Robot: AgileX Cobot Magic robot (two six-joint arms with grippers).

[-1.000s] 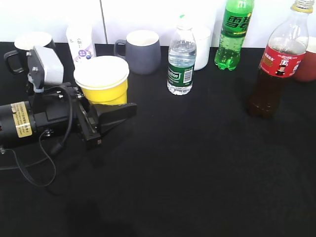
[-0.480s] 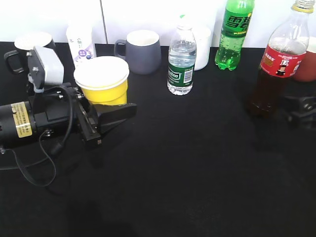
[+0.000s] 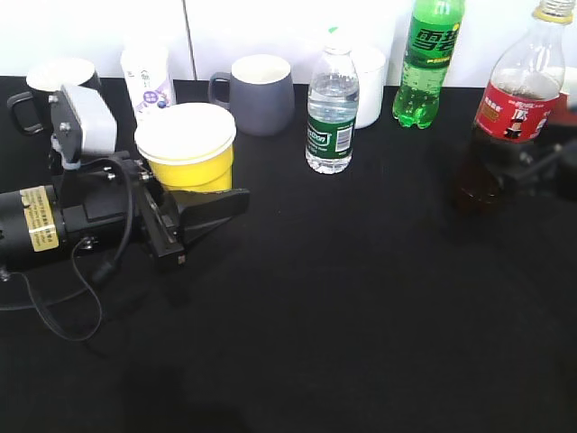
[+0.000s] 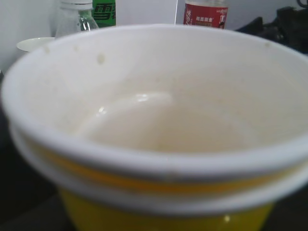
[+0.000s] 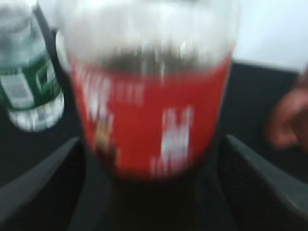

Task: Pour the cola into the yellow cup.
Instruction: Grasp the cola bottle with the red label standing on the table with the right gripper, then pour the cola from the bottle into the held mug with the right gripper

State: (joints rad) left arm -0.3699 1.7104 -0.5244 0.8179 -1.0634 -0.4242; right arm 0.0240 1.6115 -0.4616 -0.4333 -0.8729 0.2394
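Observation:
The yellow cup (image 3: 187, 149) is held up at the left above the black table, white inside and empty; it fills the left wrist view (image 4: 159, 110). My left gripper (image 3: 212, 179) lies low around it, one dark finger (image 3: 216, 204) against its front side, the other hidden behind it. The cola (image 3: 505, 117) stands upright at the far right, cap off. My right gripper (image 3: 534, 167), blurred, is at its lower right side. In the right wrist view the bottle (image 5: 154, 110) sits between the spread fingers (image 5: 43, 178), which stand apart from it; that gripper (image 5: 153, 163) is open.
Along the back stand a black mug (image 3: 54, 81), a white patterned container (image 3: 147, 77), a grey mug (image 3: 261, 95), a water bottle (image 3: 331, 113), a white cup (image 3: 370, 77) and a green soda bottle (image 3: 428, 59). A red object (image 3: 563, 122) sits behind the cola.
My right gripper has come in from the right edge and closed in on the cola bottle's lower part. The left arm and the yellow cup have not moved.

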